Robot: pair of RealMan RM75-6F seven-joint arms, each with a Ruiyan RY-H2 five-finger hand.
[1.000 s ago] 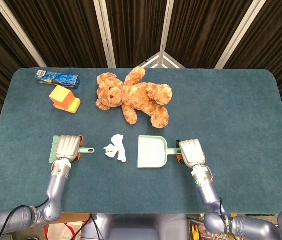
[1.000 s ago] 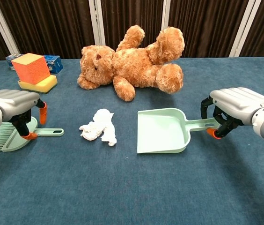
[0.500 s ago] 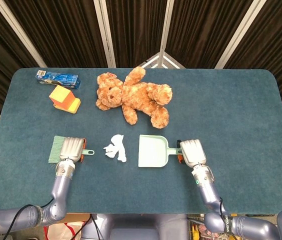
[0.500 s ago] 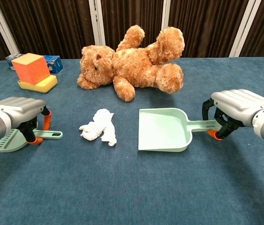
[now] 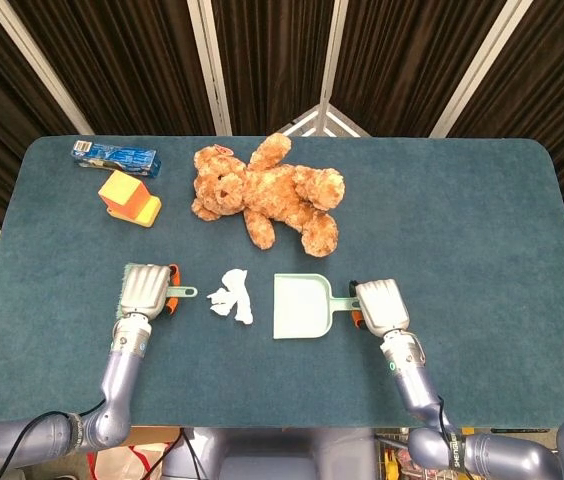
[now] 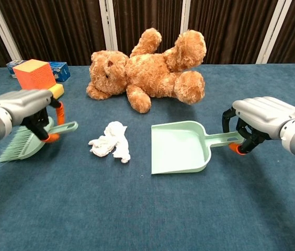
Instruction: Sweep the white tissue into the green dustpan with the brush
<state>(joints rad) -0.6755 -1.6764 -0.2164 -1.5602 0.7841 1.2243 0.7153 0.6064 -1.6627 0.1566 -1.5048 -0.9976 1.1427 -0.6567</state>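
Note:
A crumpled white tissue point(image 5: 232, 296) point(image 6: 110, 141) lies on the blue table between my two hands. Left of it, my left hand point(image 5: 143, 289) point(image 6: 26, 104) grips the green brush point(image 6: 30, 141) by its handle and holds it lifted off the table, bristles pointing down and left. To the right of the tissue sits the green dustpan point(image 5: 300, 306) point(image 6: 180, 147), its open mouth facing the tissue. My right hand point(image 5: 380, 304) point(image 6: 262, 116) grips the dustpan's handle at the right end.
A brown teddy bear point(image 5: 267, 191) point(image 6: 148, 68) lies behind the tissue and dustpan. At the back left stand an orange and yellow sponge block point(image 5: 128, 196) point(image 6: 36, 79) and a blue box point(image 5: 115, 155). The table's front edge point(image 5: 262, 420) runs below both hands.
My left hand has raised the brush off the table and carried it right, toward the tissue. The dustpan has barely moved in my right hand.

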